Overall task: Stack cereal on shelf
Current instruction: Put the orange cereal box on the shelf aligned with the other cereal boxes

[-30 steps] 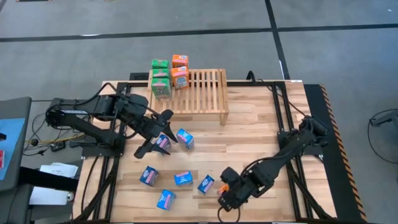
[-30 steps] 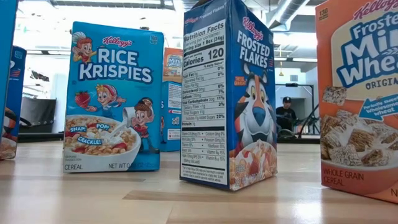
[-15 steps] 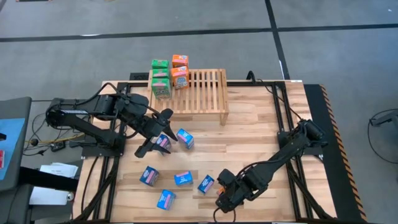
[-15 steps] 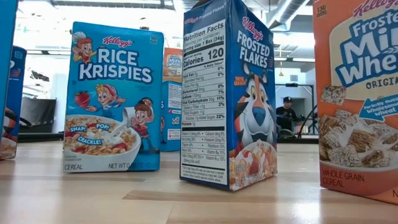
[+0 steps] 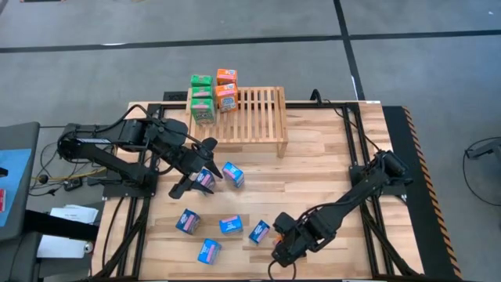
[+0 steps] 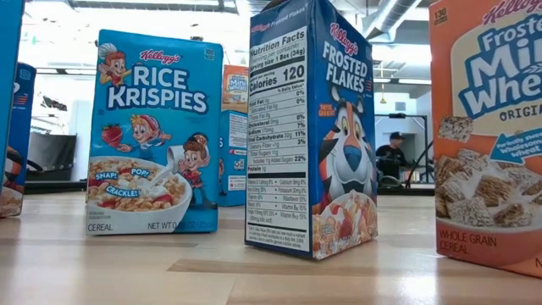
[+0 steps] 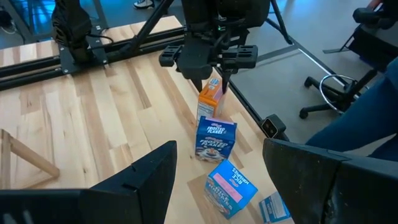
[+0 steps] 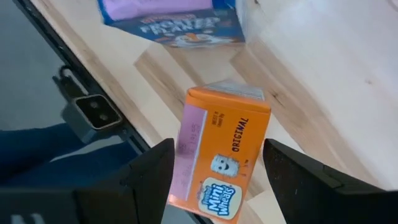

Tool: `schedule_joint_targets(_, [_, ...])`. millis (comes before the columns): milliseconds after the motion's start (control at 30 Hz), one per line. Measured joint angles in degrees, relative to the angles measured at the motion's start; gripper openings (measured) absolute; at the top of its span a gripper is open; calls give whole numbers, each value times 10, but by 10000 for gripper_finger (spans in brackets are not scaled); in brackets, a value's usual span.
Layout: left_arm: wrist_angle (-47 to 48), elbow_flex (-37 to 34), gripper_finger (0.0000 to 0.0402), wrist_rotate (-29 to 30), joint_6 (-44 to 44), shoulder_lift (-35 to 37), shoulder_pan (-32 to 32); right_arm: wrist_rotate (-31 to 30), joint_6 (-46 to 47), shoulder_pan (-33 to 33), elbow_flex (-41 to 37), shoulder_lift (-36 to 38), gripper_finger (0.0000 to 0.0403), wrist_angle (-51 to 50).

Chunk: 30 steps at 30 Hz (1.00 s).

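- Cereal: we see an orange box [image 8: 221, 158] at the table's [image 5: 329, 172] near edge, between our right gripper's [image 5: 279, 239] fingers, which are open.
- Blue boxes [image 5: 232, 174] lie mid-table; green and orange ones sit on the shelf [image 5: 254, 117].
- Left gripper [image 5: 196, 168] hovers, jaws apart.

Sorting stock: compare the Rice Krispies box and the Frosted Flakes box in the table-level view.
Rice Krispies box faces the camera front-on; Frosted Flakes box is turned corner-on, showing its nutrition panel. Rice Krispies is lighter blue, Frosted Flakes darker and nearer the camera. Both stand upright on the table.
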<state>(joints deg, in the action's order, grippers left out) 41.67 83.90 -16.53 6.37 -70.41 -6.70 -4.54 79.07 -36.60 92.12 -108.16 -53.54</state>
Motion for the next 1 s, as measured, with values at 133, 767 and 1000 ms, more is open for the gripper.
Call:
schedule_joint_targets(133, [0, 0, 228, 3, 0, 0, 0, 0, 2, 0, -4, 0, 272, 2])
schedule_joint_targets(767, [0, 0, 228, 24, 4, 0, 0, 85, -84, 42, -5, 0, 270, 18])
schedule_joint_targets(1000, [0, 0, 228, 24, 4, 0, 0, -100, -26, 12, 4, 42, 270, -38])
